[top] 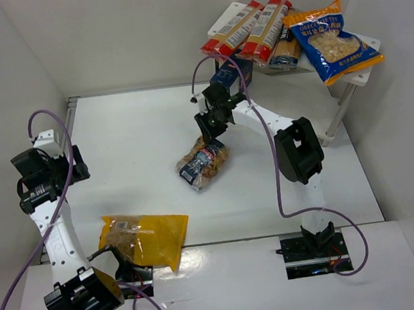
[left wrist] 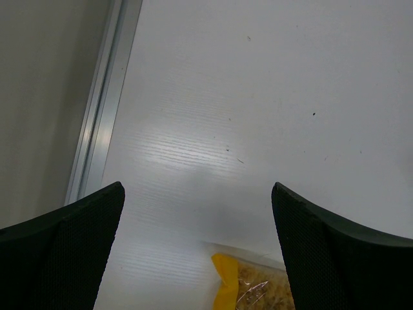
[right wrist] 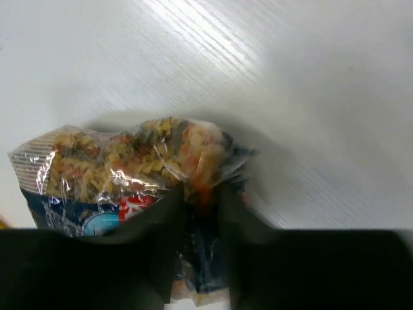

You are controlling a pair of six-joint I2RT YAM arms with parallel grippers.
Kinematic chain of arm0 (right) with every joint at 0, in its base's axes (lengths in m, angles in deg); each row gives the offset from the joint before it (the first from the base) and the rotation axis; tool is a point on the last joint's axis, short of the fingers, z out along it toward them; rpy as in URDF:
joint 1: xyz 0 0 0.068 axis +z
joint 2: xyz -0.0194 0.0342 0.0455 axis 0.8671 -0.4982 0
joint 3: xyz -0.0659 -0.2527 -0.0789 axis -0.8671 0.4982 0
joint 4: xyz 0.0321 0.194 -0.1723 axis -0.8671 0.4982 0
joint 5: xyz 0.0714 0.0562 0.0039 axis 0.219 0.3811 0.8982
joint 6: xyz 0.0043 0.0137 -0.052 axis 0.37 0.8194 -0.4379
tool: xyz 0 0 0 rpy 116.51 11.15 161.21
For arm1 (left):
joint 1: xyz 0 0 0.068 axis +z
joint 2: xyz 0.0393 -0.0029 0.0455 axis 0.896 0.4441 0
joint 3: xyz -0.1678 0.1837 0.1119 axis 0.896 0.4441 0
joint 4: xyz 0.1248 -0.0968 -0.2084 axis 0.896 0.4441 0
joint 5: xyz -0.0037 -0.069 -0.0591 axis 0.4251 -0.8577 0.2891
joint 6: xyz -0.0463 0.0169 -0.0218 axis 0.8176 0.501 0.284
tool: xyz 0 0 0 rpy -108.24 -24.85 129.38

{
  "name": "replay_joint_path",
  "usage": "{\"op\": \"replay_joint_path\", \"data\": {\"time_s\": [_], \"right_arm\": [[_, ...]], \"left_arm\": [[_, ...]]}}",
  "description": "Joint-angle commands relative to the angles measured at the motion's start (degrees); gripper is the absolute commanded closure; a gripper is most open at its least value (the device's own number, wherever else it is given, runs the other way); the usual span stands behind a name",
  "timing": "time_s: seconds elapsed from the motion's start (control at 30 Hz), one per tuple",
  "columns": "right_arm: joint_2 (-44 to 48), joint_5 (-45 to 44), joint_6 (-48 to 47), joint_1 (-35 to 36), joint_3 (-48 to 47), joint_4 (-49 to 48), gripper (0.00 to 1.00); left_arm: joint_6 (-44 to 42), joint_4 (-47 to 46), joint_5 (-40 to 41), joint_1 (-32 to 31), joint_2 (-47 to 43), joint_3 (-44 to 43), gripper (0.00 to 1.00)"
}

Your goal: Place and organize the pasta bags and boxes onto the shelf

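Right gripper (right wrist: 197, 201) fingers pinch the clear spiral pasta bag (right wrist: 116, 161) by its end, on or just above the table (top: 132, 148), short of the shelf (top: 224, 18). Looks like the pickup step; next it needs lifting onto a board. Left gripper (left wrist: 197, 188) hangs wide apart over the table's left edge, beyond the yellow bag (top: 145, 239).

1. shelf (top: 367, 70): white rack in the far right corner, top board crowded.
2. left spaghetti box (top: 232, 28) and right spaghetti box (top: 266, 26): long, red-and-cream, lying side by side aslant on the top board.
3. blue-and-orange bag (top: 334, 38): lies flat on the top board, right of the boxes.
4. navy box (top: 222, 73): below the board's left end, mostly hidden.
5. spiral pasta bag (top: 204, 163): clear and crumpled, mid-table, one end pinched by the right gripper (right wrist: 201, 194).
6. yellow bag (top: 152, 235): lies flat at the near left, window up.
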Motion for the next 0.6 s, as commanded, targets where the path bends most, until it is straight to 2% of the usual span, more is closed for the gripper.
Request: {"op": "replay_joint_path", "data": {"time_s": [0.0, 0.07, 0.1, 0.13, 0.23, 0.33, 0.37, 0.47, 0.5, 0.57], "right_arm": [[-0.3, 5.0, 2.1, 1.2, 0.1, -0.9, 0.56], [0.7, 5.0, -0.9, 2.6, 0.1, -0.2, 0.32], [2.7, 5.0, -3.7, 3.1, 0.7, 0.8, 0.09], [3.9, 5.0, -5.3, 3.7, 0.8, 0.8, 0.06], [9.7, 6.2, -14.2, 4.4, 1.7, 2.5, 0.02], [16.6, 4.9, -29.3, 6.4, 5.7, 5.0, 0.0], [19.9, 3.5, -36.8, 6.4, 9.8, 5.0, 0.0], [27.9, -1.8, -45.9, 7.1, 18.7, -0.2, 0.0], [29.8, -2.5, -51.8, 7.1, 24.3, -3.4, 0.0], [32.4, -1.3, -56.3, 6.4, 28.2, -4.6, 0.0]], "left_arm": [[0.7, -2.1, -1.3, 0.2, -1.0, -0.7, 0.0], [0.7, -2.1, -1.9, 0.2, -1.0, -0.7, 0.0], [0.7, -2.1, -1.9, 0.2, -1.0, -0.7, 0.0], [0.7, -1.5, -1.9, 0.2, -1.0, -0.7, 0.0], [0.1, -1.5, -2.5, 0.2, -1.0, -0.7, 0.0], [-0.4, -1.5, -3.9, 0.2, -1.0, -0.2, 0.0], [-0.4, -1.5, -4.5, 0.2, -1.0, -0.2, 0.0], [-1.0, -1.5, -5.0, 0.2, -1.6, -0.2, 0.0], [-1.0, -1.5, -5.6, 0.2, -1.6, -0.2, 0.0], [-1.6, -1.5, -6.2, 0.2, -1.6, -0.2, 0.0]]}}
